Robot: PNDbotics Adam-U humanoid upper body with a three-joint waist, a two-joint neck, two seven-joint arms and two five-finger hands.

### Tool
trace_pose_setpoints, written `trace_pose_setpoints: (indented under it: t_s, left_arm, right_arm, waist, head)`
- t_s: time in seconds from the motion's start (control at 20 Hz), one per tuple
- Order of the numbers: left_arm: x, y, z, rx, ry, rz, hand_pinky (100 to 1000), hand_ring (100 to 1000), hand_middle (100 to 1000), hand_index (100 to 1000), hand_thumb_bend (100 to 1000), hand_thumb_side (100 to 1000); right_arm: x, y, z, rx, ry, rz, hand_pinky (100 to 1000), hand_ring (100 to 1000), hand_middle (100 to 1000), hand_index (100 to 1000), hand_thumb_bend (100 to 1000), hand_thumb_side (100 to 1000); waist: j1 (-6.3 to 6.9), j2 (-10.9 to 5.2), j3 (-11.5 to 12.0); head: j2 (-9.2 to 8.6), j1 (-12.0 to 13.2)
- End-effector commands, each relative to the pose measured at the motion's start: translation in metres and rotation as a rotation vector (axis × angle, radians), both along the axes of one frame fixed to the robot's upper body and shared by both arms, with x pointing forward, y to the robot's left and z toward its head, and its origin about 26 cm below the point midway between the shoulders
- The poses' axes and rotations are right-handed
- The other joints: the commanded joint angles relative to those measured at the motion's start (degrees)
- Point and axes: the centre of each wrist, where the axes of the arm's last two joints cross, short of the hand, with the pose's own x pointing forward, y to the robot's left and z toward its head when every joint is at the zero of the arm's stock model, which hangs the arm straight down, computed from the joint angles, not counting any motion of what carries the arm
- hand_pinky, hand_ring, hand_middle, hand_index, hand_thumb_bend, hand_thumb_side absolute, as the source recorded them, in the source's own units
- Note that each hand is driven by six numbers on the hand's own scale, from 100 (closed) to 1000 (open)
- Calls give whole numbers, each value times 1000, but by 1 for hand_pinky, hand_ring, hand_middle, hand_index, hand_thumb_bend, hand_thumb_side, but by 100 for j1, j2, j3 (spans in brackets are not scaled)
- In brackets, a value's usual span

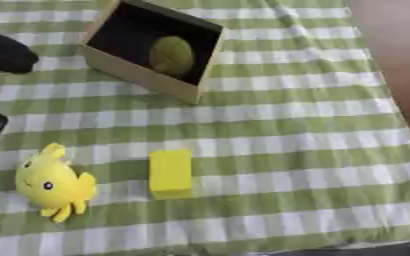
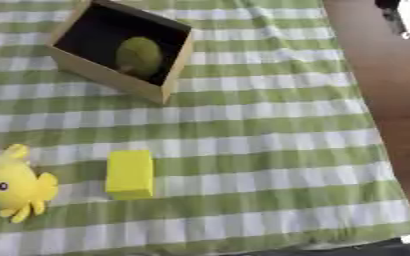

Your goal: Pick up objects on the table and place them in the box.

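A green round object (image 1: 171,55) is already lying inside the box (image 1: 138,76) near the cloth's far-left corner. The yellow block (image 1: 170,173) and yellow plush toy (image 1: 53,184) are waiting near the near edge. The left hand (image 1: 5,54), probably just its dark back, is showing at the left edge; I cannot tell its fingers. Next calls for reaching the block.

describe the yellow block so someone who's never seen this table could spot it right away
Start at the open cardboard box at the far left of the green checked cloth, then look toward the near edge. The yellow block lies flat there, with a yellow stuffed toy on its left. The block is plain and straight-edged; the toy is rounded, with an eye and little limbs.
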Motion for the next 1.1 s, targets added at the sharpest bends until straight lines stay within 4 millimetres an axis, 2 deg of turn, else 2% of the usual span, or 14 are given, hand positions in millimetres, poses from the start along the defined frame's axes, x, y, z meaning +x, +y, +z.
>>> trace_pose_setpoints:
  t_s: [0.05, 0.1, 0.3, 0.4, 0.45, 0.5, 0.55, 0.7, 0.8, 0.95, 1.1]
  left_arm:
    - [-5, 1, 9, 129, -21, 3, 912, 912, 822, 891, 255, 359]
    - [-4, 0, 9, 151, -16, 4, 913, 914, 825, 891, 275, 407]
    - [-4, -1, 2, 245, 22, 39, 927, 925, 825, 897, 318, 463]
    - [-4, -1, -3, 290, 53, 65, 940, 937, 833, 910, 358, 401]
    - [-5, -1, -5, 314, 68, 81, 945, 942, 838, 918, 408, 361]
    - [-5, -1, -7, 334, 80, 93, 945, 942, 840, 918, 364, 388]
    - [-5, -1, -8, 354, 92, 107, 954, 950, 854, 940, 420, 301]
    - [-6, 1, -15, 381, 130, 160, 959, 959, 862, 964, 440, 222]
    - [-7, 1, -21, 371, 162, 189, 957, 960, 860, 965, 422, 216]
    - [-8, 1, -31, 339, 224, 202, 950, 964, 851, 963, 331, 195]
    - [-8, 0, -35, 319, 262, 224, 945, 959, 841, 956, 345, 200]
  right_arm:
    - [-12, -3, 13, 30, -20, -16, 955, 970, 563, 894, 100, 100]
    - [-13, -3, 12, 35, -12, -20, 958, 971, 562, 895, 100, 100]
    - [-14, -1, 10, 50, 14, -25, 967, 973, 555, 894, 100, 100]
    - [-14, -2, 9, 58, 25, -31, 971, 975, 552, 893, 100, 125]
    - [-14, -2, 9, 59, 29, -35, 972, 975, 551, 894, 100, 127]
    - [-14, -3, 8, 59, 32, -37, 972, 975, 551, 894, 100, 136]
    - [-14, -3, 8, 59, 36, -40, 976, 977, 549, 895, 100, 160]
    - [-13, -4, 6, 56, 48, -44, 980, 978, 545, 895, 100, 190]
    - [-12, -4, 6, 53, 56, -47, 985, 980, 542, 895, 100, 218]
    - [-10, -5, 4, 48, 73, -53, 992, 985, 539, 896, 100, 260]
    - [-8, -6, 2, 47, 91, -57, 998, 988, 536, 898, 100, 297]
  waist:
    - [105, -174, -16]
    - [115, -176, -23]
    - [154, -172, -49]
    - [164, -166, -67]
    - [167, -164, -75]
    - [170, -163, -79]
    - [175, -161, -80]
    - [195, -157, -78]
    - [214, -156, -75]
    - [243, -157, -75]
    - [268, -158, -83]
  head:
    - [8, 27]
    - [5, 30]
    - [-7, 37]
    - [-8, 49]
    - [-6, 47]
    - [-4, 45]
    - [-5, 40]
    - [-3, 24]
    - [-6, 15]
    - [-12, 16]
    - [-14, 32]
